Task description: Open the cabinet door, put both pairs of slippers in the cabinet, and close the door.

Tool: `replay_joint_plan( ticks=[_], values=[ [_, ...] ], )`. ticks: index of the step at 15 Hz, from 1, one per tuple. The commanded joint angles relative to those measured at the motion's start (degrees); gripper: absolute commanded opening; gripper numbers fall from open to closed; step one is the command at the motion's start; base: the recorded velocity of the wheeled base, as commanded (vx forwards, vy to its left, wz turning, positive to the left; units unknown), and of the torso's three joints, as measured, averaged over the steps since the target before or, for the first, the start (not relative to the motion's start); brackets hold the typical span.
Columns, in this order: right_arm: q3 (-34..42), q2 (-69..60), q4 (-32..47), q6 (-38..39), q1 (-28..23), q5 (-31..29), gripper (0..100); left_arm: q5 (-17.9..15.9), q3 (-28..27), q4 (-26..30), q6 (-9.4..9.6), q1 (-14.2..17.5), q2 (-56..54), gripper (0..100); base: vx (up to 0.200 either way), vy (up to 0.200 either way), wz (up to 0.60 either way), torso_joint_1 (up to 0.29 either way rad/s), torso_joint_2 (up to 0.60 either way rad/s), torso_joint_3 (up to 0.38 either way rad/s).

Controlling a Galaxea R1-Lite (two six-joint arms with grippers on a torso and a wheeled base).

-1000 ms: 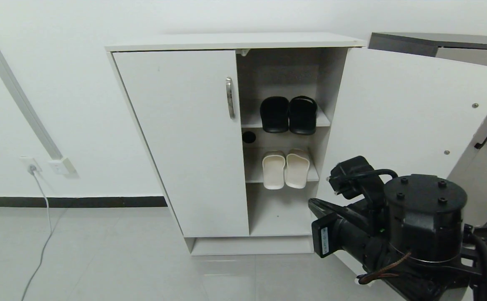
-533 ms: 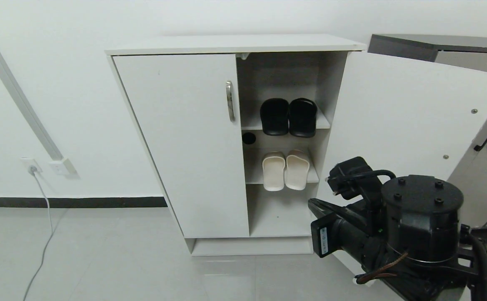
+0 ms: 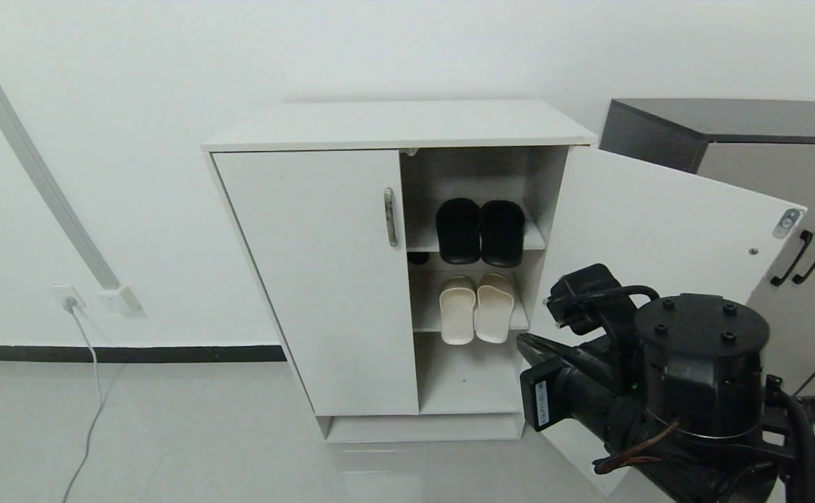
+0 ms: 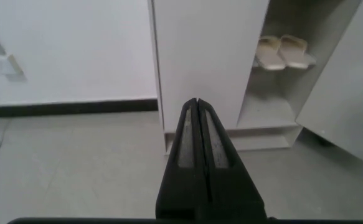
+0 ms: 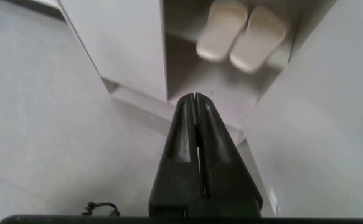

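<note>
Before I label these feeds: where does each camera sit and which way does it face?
Head view: on the head, looking forward and down at the cabinet, right door open; right arm shows low right.
Left wrist view: on the left wrist, looking along the shut left gripper at the cabinet's base.
Right wrist view: on the right wrist, looking past the shut right gripper into the cabinet's bottom.
Shared: all three show the white slippers.

Black right arm (image 3: 589,405); round joint cap (image 3: 702,325), four screws (image 3: 666,304); black cable (image 3: 624,291); brown wire (image 3: 637,455); white label (image 3: 539,404); tapered right hand (image 5: 195,97)
</note>
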Motion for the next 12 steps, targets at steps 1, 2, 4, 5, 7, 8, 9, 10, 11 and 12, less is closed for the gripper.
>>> replay_joint_plan(
  ticks=[1,2,4,5,7,8,9,10,11,12],
  values=[
    [0.02,-0.01,-0.01,-0.01,0.03,0.01,0,0.01,0.0,0.01,0.02,0.02,0.05,0,0.0,0.0,0.0,0.105,-0.47,-0.344],
    [0.02,-0.01,-0.01,-0.1,0.03,0.01,0,0.01,0.0,0.01,0.02,0.02,0.05,0,0.0,0.0,0.0,0.115,-0.46,-0.334],
    [0.02,-0.01,-0.01,-0.1,0.03,0.01,0,0.01,0.0,0.01,-0.07,0.02,0.05,0,0.0,0.0,0.0,0.141,-0.47,-0.327],
    [0.02,-0.01,-0.01,-0.1,0.03,0.01,0,0.01,0.0,0.01,0.02,0.02,0.05,0,0.0,0.0,0.0,0.144,-0.49,-0.33],
    [0.02,-0.01,-0.01,-0.1,0.03,0.01,0,0.01,0.0,0.01,-0.07,0.02,0.05,0,0.0,0.0,0.0,0.161,-0.49,-0.325],
    [0.02,-0.01,-0.01,-0.1,0.03,0.01,0,0.01,0.0,0.01,0.02,0.02,0.05,0,0.0,0.0,0.0,0.183,-0.49,-0.325],
    [0.02,-0.01,-0.01,-0.1,0.03,0.01,0,0.01,0.0,0.01,-0.07,-0.06,0.05,0,0.0,0.0,0.0,0.163,-0.49,-0.315],
    [0.02,-0.01,-0.01,-0.1,0.03,0.01,0,0.01,0.0,0.01,0.02,0.02,0.05,0,0.0,0.0,0.0,0.178,-0.51,-0.32],
    [0.02,-0.01,-0.01,-0.1,0.03,0.01,0,0.01,0.0,0.01,-0.07,-0.06,0.05,0,0.0,0.0,0.0,0.193,-0.51,-0.31],
    [0.02,0.08,-0.01,-0.1,0.03,0.01,0,0.01,0.0,0.01,0.02,0.02,0.05,0,0.0,0.0,0.0,0.198,-0.51,-0.315]
  ],
)
